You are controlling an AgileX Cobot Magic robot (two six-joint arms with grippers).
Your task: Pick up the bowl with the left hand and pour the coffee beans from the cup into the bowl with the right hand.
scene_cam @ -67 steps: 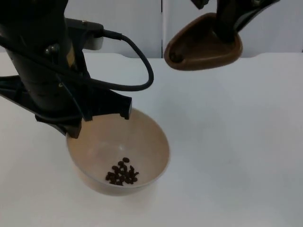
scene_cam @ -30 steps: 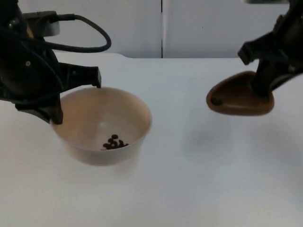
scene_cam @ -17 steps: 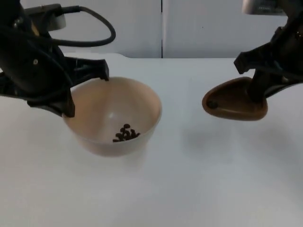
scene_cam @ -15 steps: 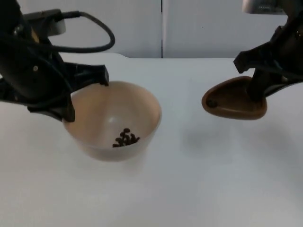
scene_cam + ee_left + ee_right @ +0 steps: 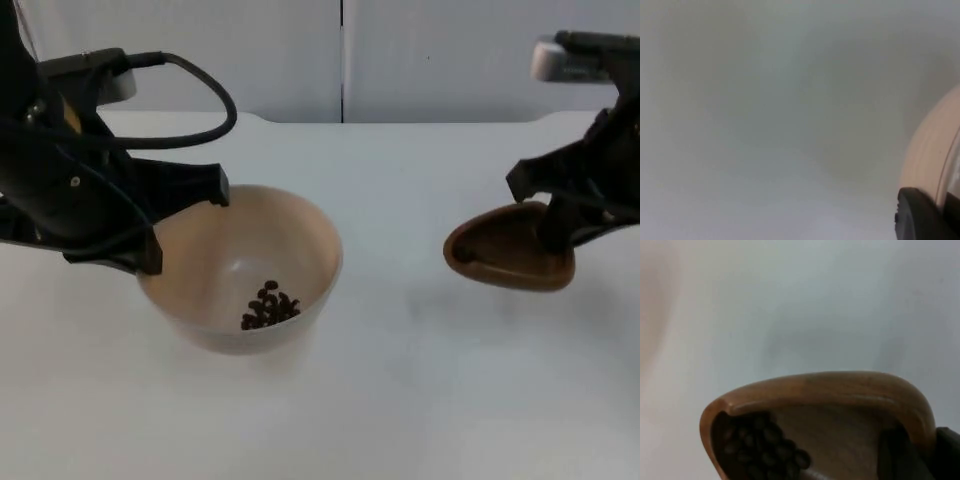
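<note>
The white bench [image 5: 420, 400] is running smooth and matte under both arms and ending at the grey partition wall [image 5: 440, 60] behind them. Nothing is standing between the two tools; bare bench surface is lying in the gap.

The bowl [image 5: 245, 265] is sitting directly at the left tool [image 5: 150, 225], round, deep, pale beige with a smooth inner wall. That tool is closing narrowly over the rim on the bowl's far-left side, one black finger [image 5: 920, 215] pressing against the outer wall in the left wrist view. Whether the bowl's base is touching the bench cannot be told.

The cup [image 5: 510, 260] is hanging from the right tool [image 5: 555, 225], well apart from the bowl. It is brown, wood-like, with a rounded, teardrop-shaped rim, and it is tilting so that its mouth is facing toward the bowl. The right tool is clamping the cup's rim at its far-right end.

A small heap of dark coffee beans [image 5: 268, 307] is lying at the bowl's bottom, below and beside the left tool. More dark beans [image 5: 762, 447] are gathering inside the cup, at the end away from the right tool.
</note>
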